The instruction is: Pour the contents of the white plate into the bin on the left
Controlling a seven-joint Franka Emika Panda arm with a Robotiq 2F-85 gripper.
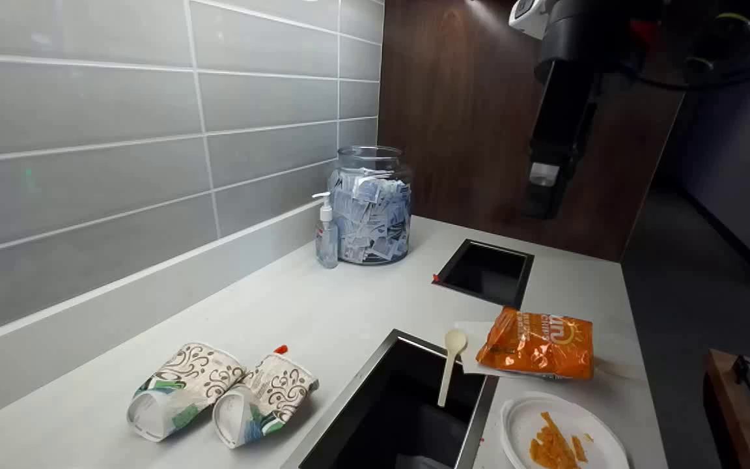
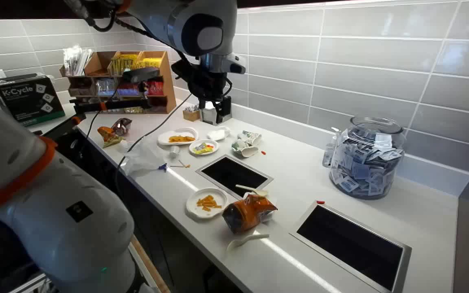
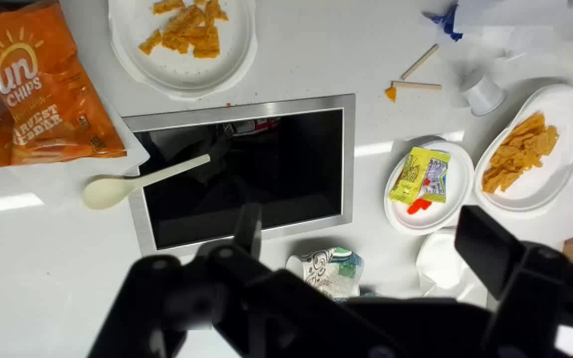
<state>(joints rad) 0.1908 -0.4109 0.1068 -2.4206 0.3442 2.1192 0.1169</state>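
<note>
Several white plates lie on the counter. A round plate [image 3: 240, 35] with broken orange chips lies beside a bin opening with a metal frame [image 3: 347, 164]; plate [image 2: 191, 206] and frame [image 2: 250, 167] show in both exterior views. A small plate [image 3: 453, 181] holds yellow wrappers and red bits. An oval plate [image 3: 562, 166] holds orange chips. A second bin opening [image 2: 332, 256] lies farther along the counter. My gripper [image 3: 363, 238] is open, with fingers wide apart and nothing between them. In both exterior views the gripper [image 2: 219, 108] hangs above the counter, apart from the plates.
An orange chip bag [image 3: 52, 99] lies by the round plate. A pale spoon [image 3: 142, 180] overhangs the bin edge. Crushed paper cups [image 1: 186, 374], a plastic bag [image 2: 143, 156] and a glass jar of packets [image 2: 367, 162] stand around. A tiled wall [image 2: 360, 77] runs behind.
</note>
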